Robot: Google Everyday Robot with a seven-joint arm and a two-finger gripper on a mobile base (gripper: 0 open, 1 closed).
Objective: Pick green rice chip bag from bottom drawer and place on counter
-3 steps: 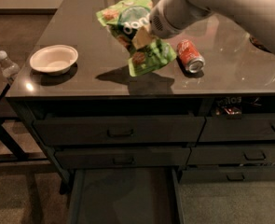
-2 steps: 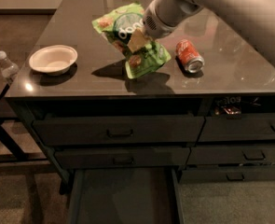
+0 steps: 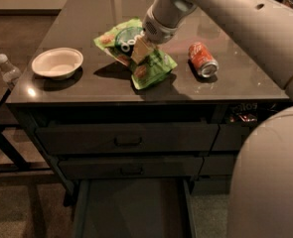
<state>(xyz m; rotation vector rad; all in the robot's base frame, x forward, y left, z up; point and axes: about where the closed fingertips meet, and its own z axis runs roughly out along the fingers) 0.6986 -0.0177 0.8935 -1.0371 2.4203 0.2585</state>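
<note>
1. Where the pale arm (image 3: 235, 19) reaches in from the upper right, you see the gripper (image 3: 140, 50) over the middle of the counter (image 3: 86, 19), pointing down and to the left.
2. The claw is closed to a narrow pinch on the green rice chip bag (image 3: 153, 66). It grips the pouch near its middle, just below the dark green circle with white lettering.
3. The green rice chip bag hangs tilted, its upper end toward the left rear and its lower end toward the front right. A dark shadow lies on the counter under and beside it. You cannot tell whether the lower edge touches the surface or sits just above it.
4. A red soda can (image 3: 203, 59) lies on its side on the counter, to the right of the bag and apart from it, with its silver end facing the front edge.
5. A white bowl (image 3: 57, 62) stands upright near the counter's front left corner, well apart from the bag.
6. A clear plastic bottle (image 3: 8, 69) with a white cap stands beyond the counter's left edge, at a lower level.
7. Below the counter, two upper drawers (image 3: 127, 139) with handles are pushed in.
8. The bottom drawer (image 3: 136, 207) is pulled out toward you, so that its flat dark floor shows between its side walls.
</note>
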